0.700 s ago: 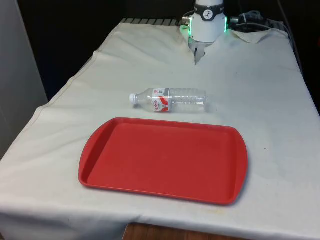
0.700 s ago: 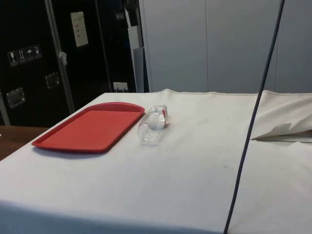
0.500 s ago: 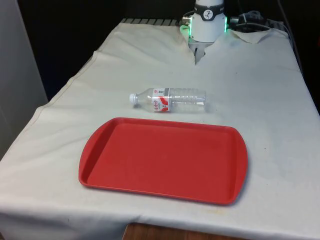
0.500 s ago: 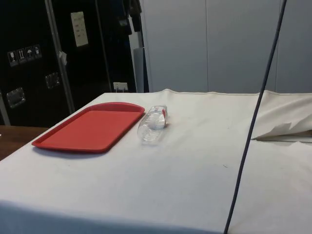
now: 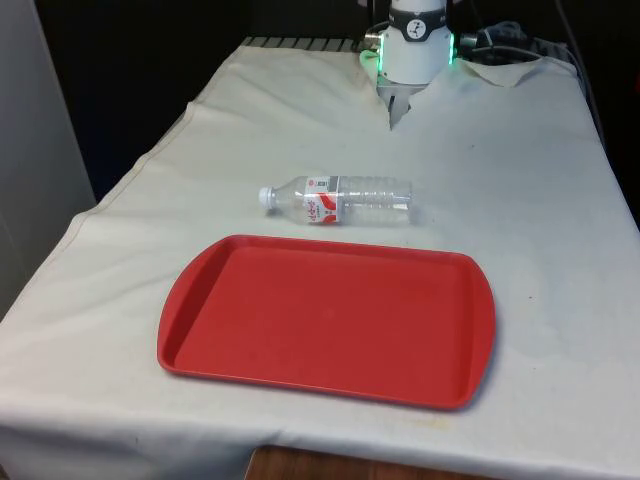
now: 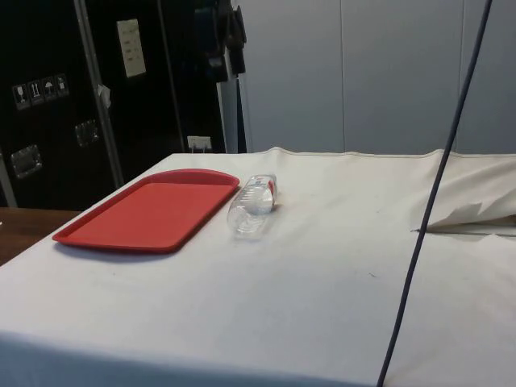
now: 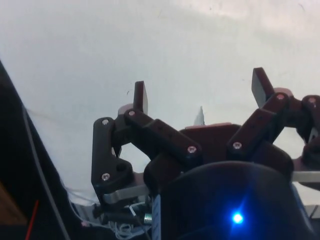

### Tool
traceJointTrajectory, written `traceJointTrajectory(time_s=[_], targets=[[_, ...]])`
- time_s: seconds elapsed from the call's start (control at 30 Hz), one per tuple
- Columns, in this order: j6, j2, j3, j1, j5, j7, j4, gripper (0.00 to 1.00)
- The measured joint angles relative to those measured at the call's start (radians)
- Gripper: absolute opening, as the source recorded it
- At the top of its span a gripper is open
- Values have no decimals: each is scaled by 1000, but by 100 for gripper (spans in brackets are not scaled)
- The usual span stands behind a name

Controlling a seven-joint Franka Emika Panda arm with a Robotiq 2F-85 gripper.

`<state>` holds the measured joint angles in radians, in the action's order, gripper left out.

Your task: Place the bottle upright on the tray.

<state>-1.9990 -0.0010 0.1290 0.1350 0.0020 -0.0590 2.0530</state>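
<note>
Lab, dark cabinets (image 6: 48, 97), cloth-covered table (image 5: 500, 200)

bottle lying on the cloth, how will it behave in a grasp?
The bottle lies on its side, round-bodied, so a nudge likely rolls it. It looks clear, thin plastic and seemingly empty: probably light, may flex under the claw. The glossy label could be slippery.

One bottle (image 5: 338, 200), one tray (image 5: 328, 318).
</note>
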Motion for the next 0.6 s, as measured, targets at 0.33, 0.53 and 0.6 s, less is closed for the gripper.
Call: traceJointTrajectory(time_s=[0.33, 0.53, 0.6], targets=[[-129, -22, 4, -5, -4, 12, 115, 100], [-191, -20, 15, -8, -4, 12, 160, 100], [-229, -11, 19, -11, -4, 16, 179, 100]])
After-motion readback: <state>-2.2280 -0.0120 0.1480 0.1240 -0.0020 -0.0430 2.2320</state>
